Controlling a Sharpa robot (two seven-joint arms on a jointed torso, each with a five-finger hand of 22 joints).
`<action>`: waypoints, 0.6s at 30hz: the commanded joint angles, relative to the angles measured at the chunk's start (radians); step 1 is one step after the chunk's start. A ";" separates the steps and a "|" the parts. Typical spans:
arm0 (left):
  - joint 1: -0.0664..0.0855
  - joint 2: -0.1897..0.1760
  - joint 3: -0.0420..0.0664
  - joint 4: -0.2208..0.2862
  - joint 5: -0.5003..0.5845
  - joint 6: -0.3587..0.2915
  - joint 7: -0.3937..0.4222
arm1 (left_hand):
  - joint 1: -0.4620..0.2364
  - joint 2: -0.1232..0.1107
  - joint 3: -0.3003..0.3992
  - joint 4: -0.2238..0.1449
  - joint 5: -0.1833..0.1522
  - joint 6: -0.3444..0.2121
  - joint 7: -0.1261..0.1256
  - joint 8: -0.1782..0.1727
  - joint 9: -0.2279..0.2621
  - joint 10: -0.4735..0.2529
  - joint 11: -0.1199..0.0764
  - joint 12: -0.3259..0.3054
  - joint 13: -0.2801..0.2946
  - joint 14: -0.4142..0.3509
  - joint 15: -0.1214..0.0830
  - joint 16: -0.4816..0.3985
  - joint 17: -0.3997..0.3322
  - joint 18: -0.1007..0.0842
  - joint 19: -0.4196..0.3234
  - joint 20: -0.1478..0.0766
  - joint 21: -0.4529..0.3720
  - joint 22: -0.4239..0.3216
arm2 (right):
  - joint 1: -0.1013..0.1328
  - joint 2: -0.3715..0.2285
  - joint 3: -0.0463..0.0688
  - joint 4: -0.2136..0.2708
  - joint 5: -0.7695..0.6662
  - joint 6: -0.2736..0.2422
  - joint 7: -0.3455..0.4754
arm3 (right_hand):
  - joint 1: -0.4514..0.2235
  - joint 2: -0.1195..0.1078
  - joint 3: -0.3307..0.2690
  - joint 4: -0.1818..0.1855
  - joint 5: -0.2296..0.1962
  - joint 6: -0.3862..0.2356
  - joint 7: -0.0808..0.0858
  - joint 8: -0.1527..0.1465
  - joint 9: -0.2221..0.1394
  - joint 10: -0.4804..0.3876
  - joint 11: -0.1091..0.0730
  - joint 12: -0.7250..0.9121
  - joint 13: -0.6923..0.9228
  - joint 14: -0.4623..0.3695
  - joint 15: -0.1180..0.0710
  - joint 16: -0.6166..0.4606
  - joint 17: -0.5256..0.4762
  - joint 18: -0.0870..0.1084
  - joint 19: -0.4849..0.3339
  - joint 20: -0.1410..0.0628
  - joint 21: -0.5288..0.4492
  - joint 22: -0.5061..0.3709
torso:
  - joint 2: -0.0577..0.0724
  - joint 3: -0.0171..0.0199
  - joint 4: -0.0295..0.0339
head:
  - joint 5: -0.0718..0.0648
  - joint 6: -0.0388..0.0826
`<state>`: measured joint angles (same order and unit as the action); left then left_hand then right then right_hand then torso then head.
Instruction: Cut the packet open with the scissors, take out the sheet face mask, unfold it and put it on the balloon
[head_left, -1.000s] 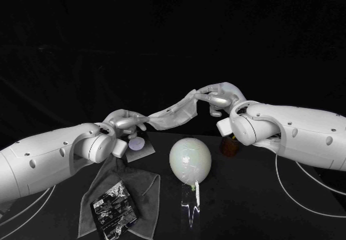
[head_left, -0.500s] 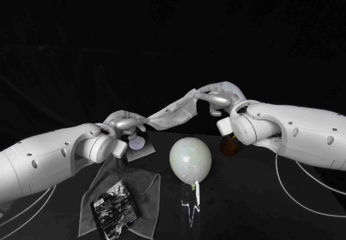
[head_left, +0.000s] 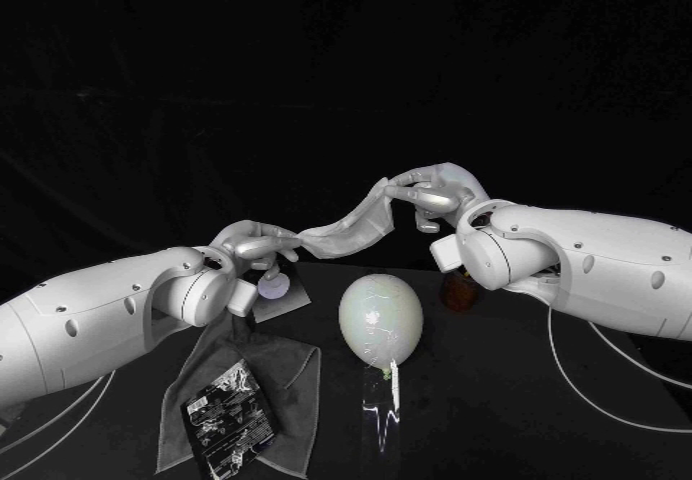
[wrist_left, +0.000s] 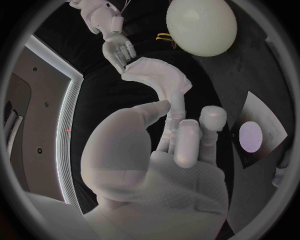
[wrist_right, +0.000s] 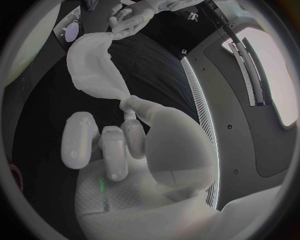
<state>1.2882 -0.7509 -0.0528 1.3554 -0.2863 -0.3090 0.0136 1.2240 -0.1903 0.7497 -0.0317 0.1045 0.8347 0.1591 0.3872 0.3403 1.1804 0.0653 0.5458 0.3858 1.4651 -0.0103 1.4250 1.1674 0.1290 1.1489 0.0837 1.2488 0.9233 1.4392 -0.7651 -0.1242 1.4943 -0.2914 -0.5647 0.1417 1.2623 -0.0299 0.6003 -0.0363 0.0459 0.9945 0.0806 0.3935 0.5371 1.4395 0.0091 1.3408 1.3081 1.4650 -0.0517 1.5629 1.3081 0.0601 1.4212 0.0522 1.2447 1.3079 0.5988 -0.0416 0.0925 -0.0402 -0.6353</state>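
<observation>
A pale, still-folded sheet face mask (head_left: 346, 228) hangs stretched in the air between my two hands. My left hand (head_left: 257, 245) pinches its lower end, and my right hand (head_left: 433, 195) pinches its upper end, higher and farther back. The white balloon (head_left: 381, 318) lies on the table below the mask. The black printed packet (head_left: 225, 412) lies on a grey cloth (head_left: 274, 385) at the front left. In the left wrist view, the mask (wrist_left: 159, 82) runs from my left hand (wrist_left: 169, 150) to my right hand (wrist_left: 119, 50), near the balloon (wrist_left: 201, 25). The right wrist view has the mask (wrist_right: 94, 70) leading away from my right hand (wrist_right: 119, 145).
A dark card with a pale purple disc (head_left: 274, 290) lies behind the cloth, under my left hand. A small reddish-brown object (head_left: 459, 292) sits right of the balloon, under my right arm. A clear strip (head_left: 381, 405) trails from the balloon's knot toward the front.
The mask now bows in a slight curve between the hands instead of running straight. Both hands have barely shifted and keep their hold.
</observation>
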 joint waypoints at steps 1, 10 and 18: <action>0.001 0.003 0.000 0.004 -0.006 0.035 0.017 | 0.001 -0.014 -0.022 0.001 -0.006 -0.021 0.008 -0.020 -0.010 -0.043 0.008 -0.011 -0.001 -0.021 0.011 -0.024 -0.053 0.014 -0.042 0.008 -0.031 -0.051 | 0.001 0.004 0.001 -0.001 -0.011 0.035 -0.004 | 0.004 0.003 0.003 -0.003 0.003 0.006 0.000 0.008 0.016 0.005 -0.005 0.002 0.078 0.103 -0.005 0.003 0.250 0.007 0.005 0.001 0.002 0.174 | -0.001 0.0000 -0.0002 | -0.003 -0.002; 0.001 0.004 -0.001 -0.020 -0.043 0.037 -0.015 | 0.016 -0.026 -0.100 0.002 -0.012 -0.044 0.013 -0.053 -0.027 -0.139 0.025 -0.003 -0.006 -0.099 0.030 -0.080 -0.188 0.042 -0.156 0.029 -0.125 -0.189 | 0.010 0.019 0.001 -0.021 -0.022 0.066 -0.026 | 0.004 0.003 0.003 -0.003 0.003 0.006 0.000 0.008 0.016 0.006 -0.005 0.002 0.079 0.103 -0.005 0.002 0.249 0.007 0.004 0.001 0.001 0.174 | -0.001 0.0003 0.0003 | -0.008 0.001; 0.001 0.004 -0.002 -0.047 -0.069 0.060 -0.048 | 0.029 -0.025 -0.126 0.001 -0.012 -0.046 0.016 -0.057 -0.031 -0.176 0.032 0.005 -0.012 -0.129 0.036 -0.096 -0.233 0.050 -0.192 0.037 -0.158 -0.234 | 0.020 0.034 0.001 -0.045 -0.027 0.080 -0.037 | 0.004 0.003 0.003 -0.003 0.003 0.006 0.000 0.008 0.016 0.006 -0.005 0.002 0.079 0.103 -0.005 0.002 0.249 0.007 0.004 0.001 0.001 0.174 | -0.001 -0.0001 0.0016 | -0.011 0.005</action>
<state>1.2881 -0.7486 -0.0556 1.3116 -0.3273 -0.2815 -0.0113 1.2439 -0.2181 0.6289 -0.0290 0.0962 0.7940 0.1747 0.3348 0.3107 1.0112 0.0966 0.5486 0.3748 1.3398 0.0254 1.3320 0.9345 0.1705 0.9645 0.1216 1.0940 0.6903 1.4570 -0.7338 -0.1242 1.4540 -0.3018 -0.5173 0.1135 1.2620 -0.0302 0.6000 -0.0360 0.0437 0.9938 0.0804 0.3935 0.5371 1.4433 0.0054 1.3406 1.3073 1.4648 -0.0515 1.5601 1.3073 0.0600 1.4212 0.0522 1.2447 1.3079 0.5978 -0.0416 0.0931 -0.0503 -0.6320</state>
